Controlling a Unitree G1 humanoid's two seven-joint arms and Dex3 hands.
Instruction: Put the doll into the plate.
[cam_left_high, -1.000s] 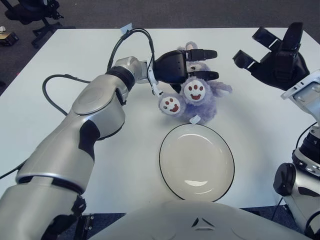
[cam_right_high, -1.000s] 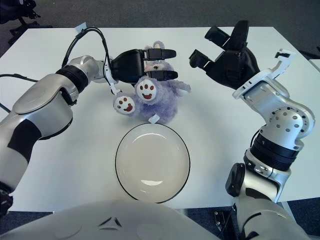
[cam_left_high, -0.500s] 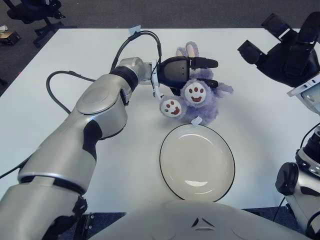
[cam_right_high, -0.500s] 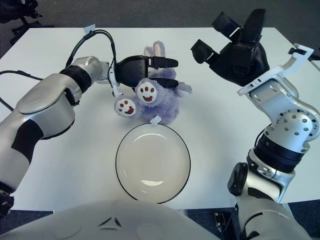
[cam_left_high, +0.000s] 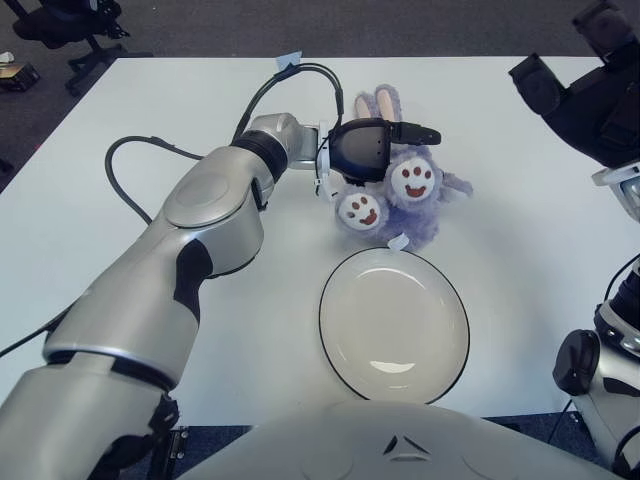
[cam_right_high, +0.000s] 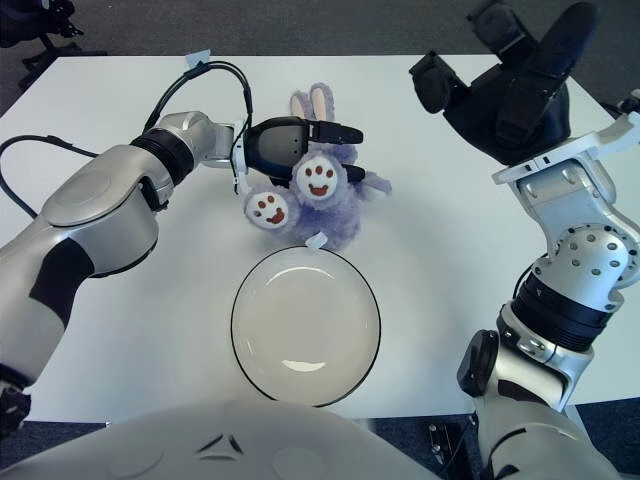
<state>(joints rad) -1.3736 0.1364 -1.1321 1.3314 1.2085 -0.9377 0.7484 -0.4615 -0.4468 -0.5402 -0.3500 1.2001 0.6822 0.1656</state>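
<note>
Out on the counter, the empty plate sits just this side of the doll, which lies on its back, paws up, barely clear of the rim. The left hand straddles the doll's far side, fingers not yet closed on it; the right hand hovers wide, well off to the plate's far right. A shallow grip on soft plush could slip or snag the rim.
</note>
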